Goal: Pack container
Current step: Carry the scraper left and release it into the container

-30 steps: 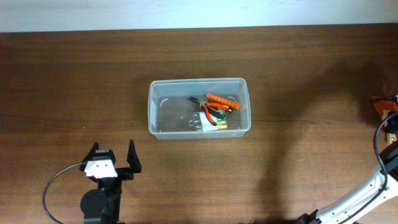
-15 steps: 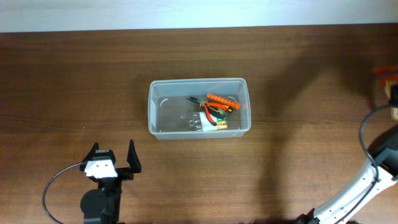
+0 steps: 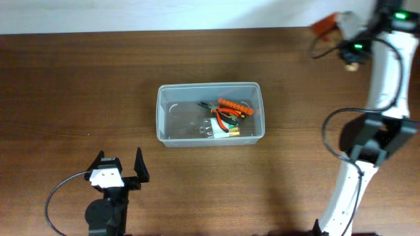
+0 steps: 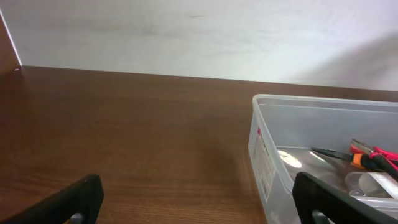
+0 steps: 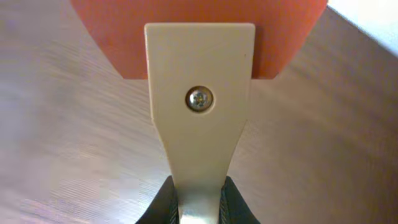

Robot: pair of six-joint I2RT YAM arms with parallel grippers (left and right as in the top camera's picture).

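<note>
The right fingers are clamping narrowly on the beige handle of an orange-bladed scraper above the wooden surface. The left fingers are standing wide, holding nothing. The container is sitting ahead of them, slightly rightward, and well apart from the right fingers.

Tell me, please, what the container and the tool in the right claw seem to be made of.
Container: translucent, glossy plastic; the tools inside show through its walls. Tool: a cream, matte handle, probably plastic, with a shiny metal screw and an orange blade, perhaps plastic or rubber.
</note>
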